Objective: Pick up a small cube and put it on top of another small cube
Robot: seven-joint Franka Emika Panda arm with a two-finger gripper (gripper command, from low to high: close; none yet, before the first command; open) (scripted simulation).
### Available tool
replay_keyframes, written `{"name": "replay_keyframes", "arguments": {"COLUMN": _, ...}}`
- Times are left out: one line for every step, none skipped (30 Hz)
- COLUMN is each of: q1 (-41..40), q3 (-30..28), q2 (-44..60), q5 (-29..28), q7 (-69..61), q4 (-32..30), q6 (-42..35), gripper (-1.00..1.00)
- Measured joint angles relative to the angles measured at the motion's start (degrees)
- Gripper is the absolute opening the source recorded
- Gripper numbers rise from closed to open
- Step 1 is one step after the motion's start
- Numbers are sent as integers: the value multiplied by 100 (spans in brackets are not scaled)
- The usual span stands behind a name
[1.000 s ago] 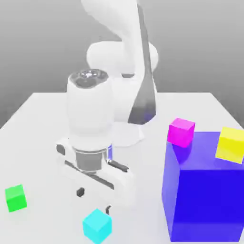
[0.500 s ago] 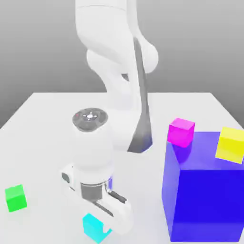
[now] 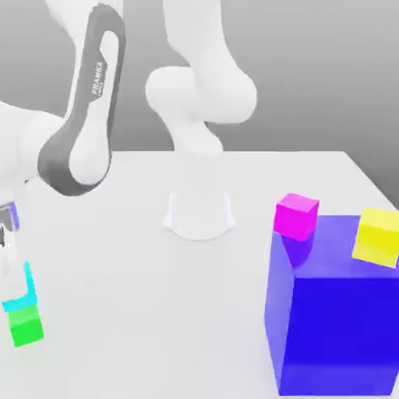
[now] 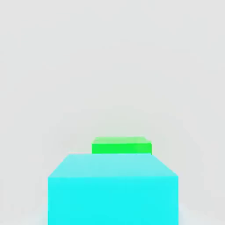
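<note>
Carrying the cyan cube, the gripper sits at the exterior view's left edge, largely cut off by the frame; the jaws pinch the cube between them, as its raised position clear of the table suggests. The relation that governs the placing move: the green cube lies directly beneath the claw's load. In the exterior view the cyan cube's underside appears to meet or nearly meet the green top; whether they touch cannot be told. In the hand view the cyan cube fills the foreground and a strip of the green cube shows just beyond its far edge, so the lower cube seems offset slightly forward of the held one rather than squarely under it. Both are cubes, so no long axis matters; their faces look roughly parallel. Outward from the claw, the white table is flat and bare around the stack site. Well apart, toward the exterior view's right, stands the big blue block, bearing a magenta cube and a yellow cube. The arm's base stands between.
</note>
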Motion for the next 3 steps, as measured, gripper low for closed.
{"name": "replay_keyframes", "arguments": {"q1": 0, "q3": 0, "q2": 0, "q5": 0, "q7": 0, "q4": 0, "q6": 0, "gripper": 100}}
{"name": "replay_keyframes", "arguments": {"q1": 0, "q3": 0, "q2": 0, "q5": 0, "q7": 0, "q4": 0, "q6": 0, "gripper": 100}}
{"name": "replay_keyframes", "arguments": {"q1": 0, "q3": 0, "q2": 0, "q5": 0, "q7": 0, "q4": 0, "q6": 0, "gripper": 100}}
